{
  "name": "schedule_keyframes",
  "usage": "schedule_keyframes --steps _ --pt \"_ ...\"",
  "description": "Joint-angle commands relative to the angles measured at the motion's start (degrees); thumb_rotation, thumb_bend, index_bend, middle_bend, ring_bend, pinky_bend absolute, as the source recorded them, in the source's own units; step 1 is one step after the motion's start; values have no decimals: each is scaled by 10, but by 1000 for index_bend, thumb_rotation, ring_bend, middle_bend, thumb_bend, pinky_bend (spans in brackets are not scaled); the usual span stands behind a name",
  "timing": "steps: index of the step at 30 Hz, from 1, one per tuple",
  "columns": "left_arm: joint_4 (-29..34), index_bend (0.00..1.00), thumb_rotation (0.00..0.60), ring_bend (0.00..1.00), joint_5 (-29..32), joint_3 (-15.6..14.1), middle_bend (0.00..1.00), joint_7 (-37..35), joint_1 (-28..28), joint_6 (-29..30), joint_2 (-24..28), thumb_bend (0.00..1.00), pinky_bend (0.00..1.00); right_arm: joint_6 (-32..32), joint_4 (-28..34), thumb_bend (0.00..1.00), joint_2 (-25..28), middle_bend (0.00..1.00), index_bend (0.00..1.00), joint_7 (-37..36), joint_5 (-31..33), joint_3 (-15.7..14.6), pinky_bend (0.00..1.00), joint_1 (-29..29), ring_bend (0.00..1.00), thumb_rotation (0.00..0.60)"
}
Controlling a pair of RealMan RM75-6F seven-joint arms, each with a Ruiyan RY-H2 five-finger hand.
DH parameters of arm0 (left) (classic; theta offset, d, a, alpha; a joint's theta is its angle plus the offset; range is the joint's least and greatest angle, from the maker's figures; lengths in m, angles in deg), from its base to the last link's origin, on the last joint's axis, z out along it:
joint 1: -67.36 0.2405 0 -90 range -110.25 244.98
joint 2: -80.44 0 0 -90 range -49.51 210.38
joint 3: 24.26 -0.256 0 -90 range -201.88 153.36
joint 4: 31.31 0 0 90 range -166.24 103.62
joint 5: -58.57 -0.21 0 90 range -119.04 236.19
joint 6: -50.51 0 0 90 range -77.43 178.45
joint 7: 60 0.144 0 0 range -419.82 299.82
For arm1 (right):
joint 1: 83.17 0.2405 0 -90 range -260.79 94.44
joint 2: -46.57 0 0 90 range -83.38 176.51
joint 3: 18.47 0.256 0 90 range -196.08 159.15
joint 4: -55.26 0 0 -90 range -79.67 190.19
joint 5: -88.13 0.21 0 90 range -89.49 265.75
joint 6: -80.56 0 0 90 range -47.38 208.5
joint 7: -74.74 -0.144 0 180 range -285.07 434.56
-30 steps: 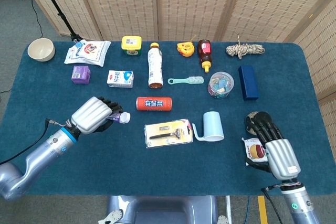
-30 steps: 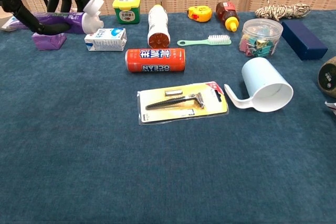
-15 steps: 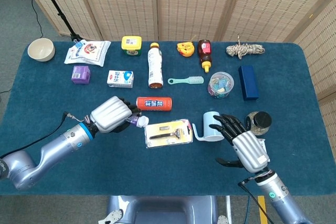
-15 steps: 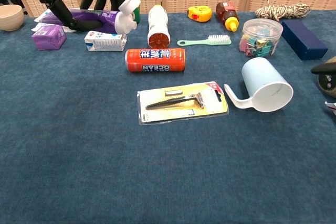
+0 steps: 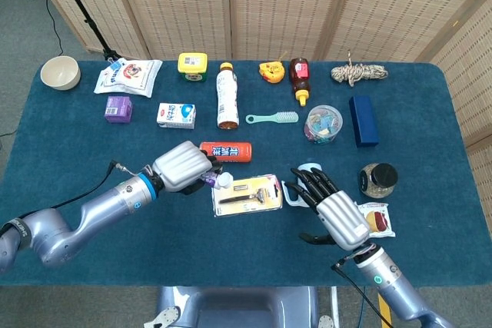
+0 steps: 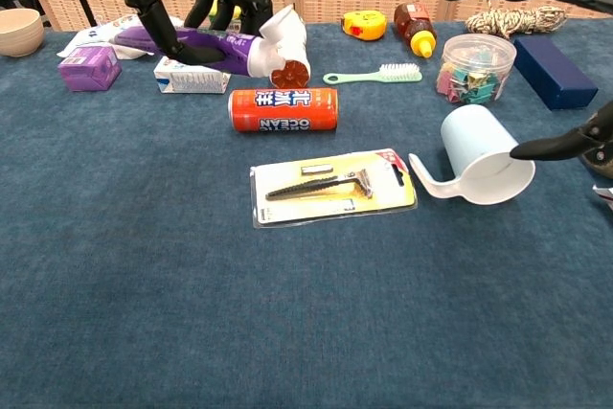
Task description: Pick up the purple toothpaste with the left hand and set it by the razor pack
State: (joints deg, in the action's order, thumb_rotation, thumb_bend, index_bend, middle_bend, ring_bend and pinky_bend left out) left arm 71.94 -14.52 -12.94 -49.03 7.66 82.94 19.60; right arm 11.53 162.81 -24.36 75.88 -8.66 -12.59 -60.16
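Left hand [image 5: 183,166] grips the purple toothpaste tube [image 6: 213,44] in the air, its white cap just left of the clear-fronted razor pack [image 5: 247,194].

An orange can [image 5: 226,151] lies just behind the razor pack; a pale blue plastic mug [image 6: 485,163] lies tipped at its right. The right hand [image 5: 330,207], fingers spread and empty, hovers over that mug.

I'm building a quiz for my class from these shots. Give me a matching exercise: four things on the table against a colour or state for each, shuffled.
Things:
1. purple toothpaste
2. light blue mug
3. orange can
4. bowl

States:
A. lying on its side, handle on the cloth
B. cream, at the table's far left corner
C. held off the table by the left hand
D. lying between the razor pack and the white bottle

Pairs: 1-C, 2-A, 3-D, 4-B
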Motion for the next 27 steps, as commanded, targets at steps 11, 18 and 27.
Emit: schedule_keyframes --steps 11,18,27 --pt "3 526 600 459 88 -10 438 70 -58 -7 -19 886 545 17 -5 150 -28 0 28 7 21 12 0 33 0 600" --pt "2 526 600 459 122 -20 438 94 -81 -3 -31 885 545 29 -5 150 -39 0 22 9 34 22 0 52 0 600" --pt "8 526 600 459 170 -29 438 121 -113 5 -36 882 545 42 -5 149 -61 0 30 14 44 26 0 73 0 600"
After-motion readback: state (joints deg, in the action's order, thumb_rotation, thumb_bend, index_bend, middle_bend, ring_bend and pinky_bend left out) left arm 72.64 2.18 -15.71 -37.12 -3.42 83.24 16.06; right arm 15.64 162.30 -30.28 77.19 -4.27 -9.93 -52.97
